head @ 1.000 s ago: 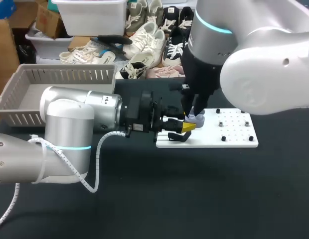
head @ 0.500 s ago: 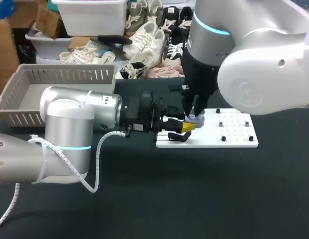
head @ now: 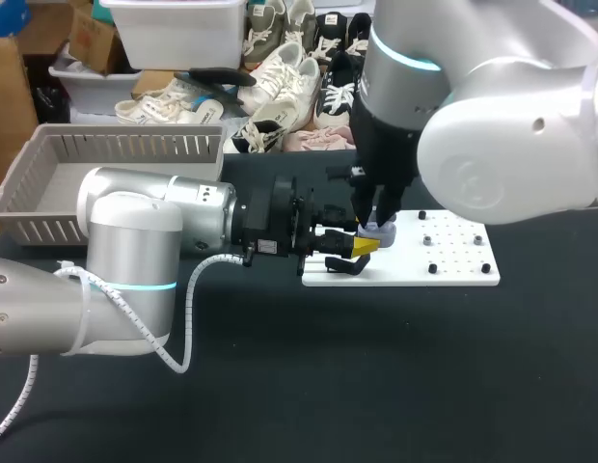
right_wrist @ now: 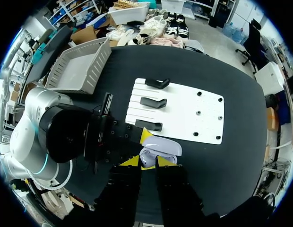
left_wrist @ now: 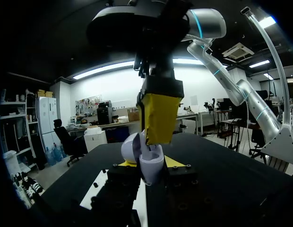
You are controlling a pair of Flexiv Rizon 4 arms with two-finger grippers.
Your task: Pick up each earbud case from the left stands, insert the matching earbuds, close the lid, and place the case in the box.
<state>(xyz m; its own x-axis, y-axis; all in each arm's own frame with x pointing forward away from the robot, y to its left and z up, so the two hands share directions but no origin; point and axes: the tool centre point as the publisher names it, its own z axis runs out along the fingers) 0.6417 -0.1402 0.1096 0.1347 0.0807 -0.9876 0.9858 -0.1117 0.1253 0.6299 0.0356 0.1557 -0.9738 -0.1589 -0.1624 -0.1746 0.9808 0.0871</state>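
Note:
A pale lavender earbud case (head: 381, 232) with its lid open hangs just over the left end of the white board (head: 453, 265). My left gripper (head: 368, 246) comes in sideways from the left and is shut on the case body (left_wrist: 150, 165). My right gripper (head: 376, 222) points straight down into the open case. Its yellow fingers (left_wrist: 158, 118) stand close together, with a small pale earbud (right_wrist: 147, 158) at their tips in the case's well. The raised lid (right_wrist: 163, 146) shows just ahead of the right gripper (right_wrist: 147, 161).
Three black stands (right_wrist: 153, 102) line the board's left side, all bare. Small pegs (head: 432, 268) dot its right half. A grey slatted basket (head: 48, 193) sits at the table's far left. Dark table surface lies open in front of the board.

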